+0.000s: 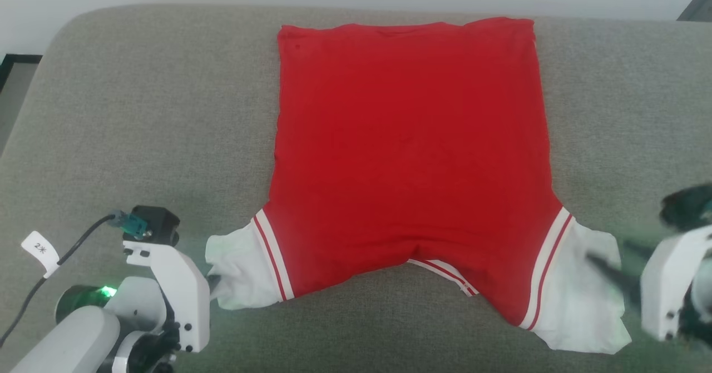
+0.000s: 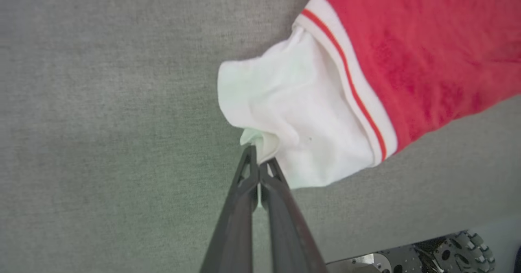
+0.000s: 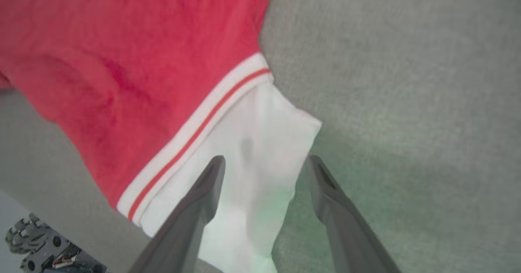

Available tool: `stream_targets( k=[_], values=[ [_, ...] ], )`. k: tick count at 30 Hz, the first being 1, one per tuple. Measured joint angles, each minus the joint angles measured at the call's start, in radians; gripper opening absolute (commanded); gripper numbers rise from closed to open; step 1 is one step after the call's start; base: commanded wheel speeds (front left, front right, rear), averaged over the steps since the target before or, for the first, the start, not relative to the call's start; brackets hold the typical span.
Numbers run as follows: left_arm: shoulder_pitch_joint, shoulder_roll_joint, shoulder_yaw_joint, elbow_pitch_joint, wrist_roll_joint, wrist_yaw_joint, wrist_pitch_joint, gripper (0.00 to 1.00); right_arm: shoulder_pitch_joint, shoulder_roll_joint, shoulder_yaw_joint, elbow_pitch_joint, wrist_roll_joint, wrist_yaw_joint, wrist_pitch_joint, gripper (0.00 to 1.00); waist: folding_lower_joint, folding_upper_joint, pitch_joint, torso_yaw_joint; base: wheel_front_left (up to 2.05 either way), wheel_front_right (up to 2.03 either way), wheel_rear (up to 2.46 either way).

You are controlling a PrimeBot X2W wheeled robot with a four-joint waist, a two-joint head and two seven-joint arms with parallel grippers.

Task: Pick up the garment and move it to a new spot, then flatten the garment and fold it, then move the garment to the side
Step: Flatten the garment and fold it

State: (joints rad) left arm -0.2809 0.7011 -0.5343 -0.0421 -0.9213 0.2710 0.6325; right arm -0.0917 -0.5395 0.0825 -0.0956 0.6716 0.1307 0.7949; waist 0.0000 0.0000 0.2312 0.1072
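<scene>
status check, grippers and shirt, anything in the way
Left gripper shut on the garment, pinching the edge of a white sleeve. Right gripper open over the other sleeve. Garment spread flat on grey cushion; nothing obstructing.

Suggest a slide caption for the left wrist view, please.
The left end effector pinches the edge of the white sleeve of the red garment on a grey upholstered surface.

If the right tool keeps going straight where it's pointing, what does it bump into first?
Probably the white sleeve of the garment, which lies between the fingers of the open right tool, though depth is hard to judge.
</scene>
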Motion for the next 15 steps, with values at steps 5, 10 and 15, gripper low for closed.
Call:
stream_targets(
  k=[5,10,15],
  values=[
    [-0.007,-0.025,0.008,0.016,0.006,-0.03,-0.065,0.0,-0.071,0.046,-0.081,-0.038,-0.099,0.0,-0.103,1.0,0.0,0.0,0.021,0.01,0.0,0.0,0.0],
    [-0.028,-0.052,0.0,0.031,0.008,-0.052,-0.09,0.0,-0.23,0.084,-0.103,0.024,-0.2,0.0,-0.248,1.0,0.0,0.0,0.054,0.027,0.0,0.0,0.0],
    [-0.066,-0.08,-0.017,0.053,0.018,-0.075,-0.103,0.0,-0.423,0.081,-0.058,0.196,-0.267,0.0,-0.354,1.0,0.0,0.0,0.095,0.058,0.0,0.0,0.0]
  ],
)
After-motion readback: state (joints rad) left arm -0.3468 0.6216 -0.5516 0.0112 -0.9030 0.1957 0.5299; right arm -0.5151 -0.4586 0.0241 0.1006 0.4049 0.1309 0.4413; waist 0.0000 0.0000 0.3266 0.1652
